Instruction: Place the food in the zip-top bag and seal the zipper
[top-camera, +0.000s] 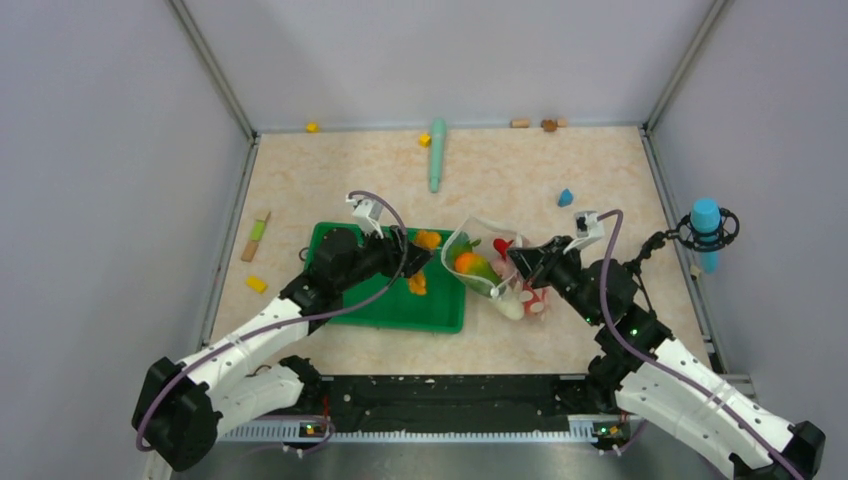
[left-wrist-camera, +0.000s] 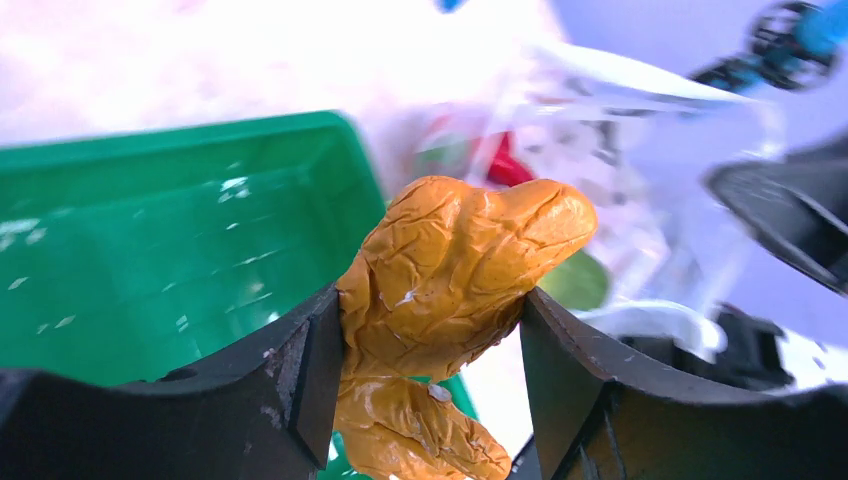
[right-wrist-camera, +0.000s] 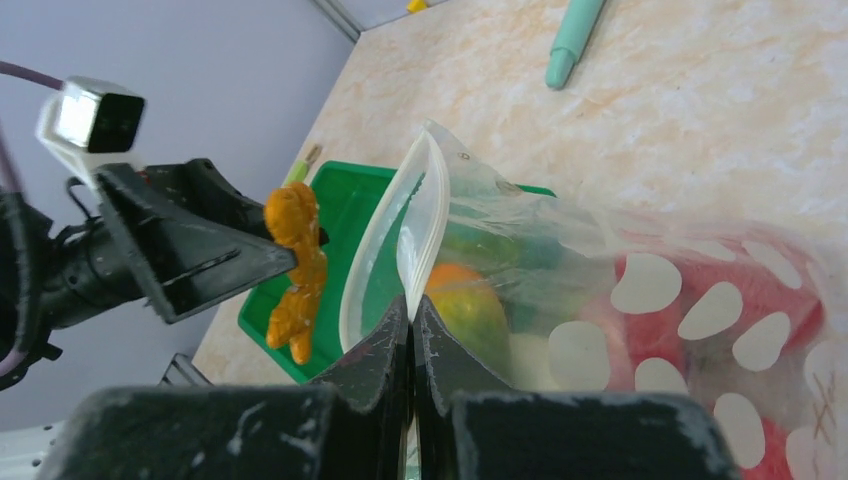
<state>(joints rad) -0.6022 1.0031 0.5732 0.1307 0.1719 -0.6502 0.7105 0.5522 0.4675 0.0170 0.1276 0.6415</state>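
Zip-top bag (top-camera: 485, 240) lies just right of the green tray (top-camera: 440, 312), mouth open, its edge pinched between the closed fingers of the right gripper (right-wrist-camera: 411, 335). Inside: one mango (right-wrist-camera: 465, 305), one white radish (top-camera: 508, 306), one chili (top-camera: 500, 245), and tomatoes (right-wrist-camera: 720, 290), count unclear. Left gripper (left-wrist-camera: 425, 305) clamps one yellow-orange bunch (left-wrist-camera: 460, 250) over the tray's right edge.

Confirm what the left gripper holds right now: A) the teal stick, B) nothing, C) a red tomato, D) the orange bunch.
D: the left gripper is clamped on the orange bunch, lifted over the tray near the bag, whose rim the right gripper pinches.
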